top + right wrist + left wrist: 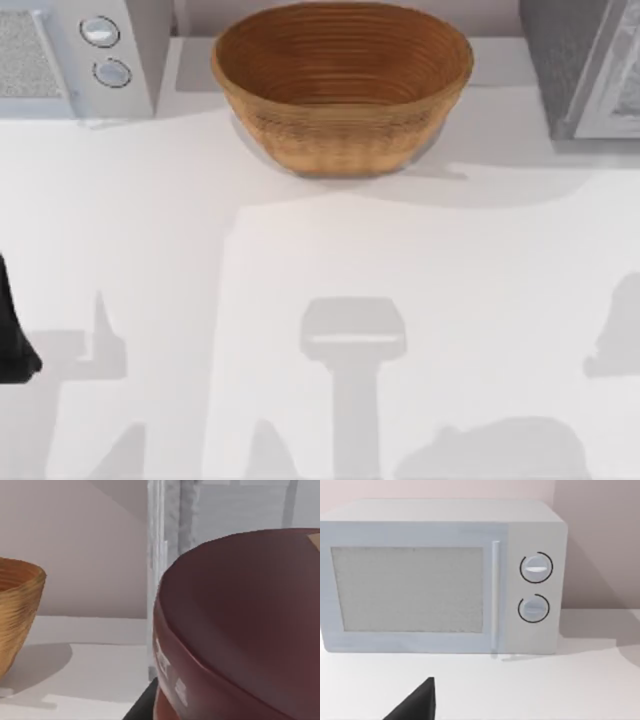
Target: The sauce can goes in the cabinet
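The sauce can (240, 625) looms very close in the right wrist view, its dark maroon top tilted towards the camera. My right gripper is shut on it, and one dark finger (142, 706) shows against its side. Just behind the can stands the cabinet (170, 535), grey and speckled with a white-framed front. From above, the cabinet (560, 60) sits at the table's back right corner. My left arm (12, 335) is parked at the left edge of the table. A dark bit of my left gripper (417, 702) points at the microwave.
A woven basket (340, 110) stands at the back centre of the table, and its rim (20, 580) is left of the can. A white microwave (90, 55) with two round knobs (536, 587) fills the back left corner. Arm shadows fall across the white tabletop (320, 280).
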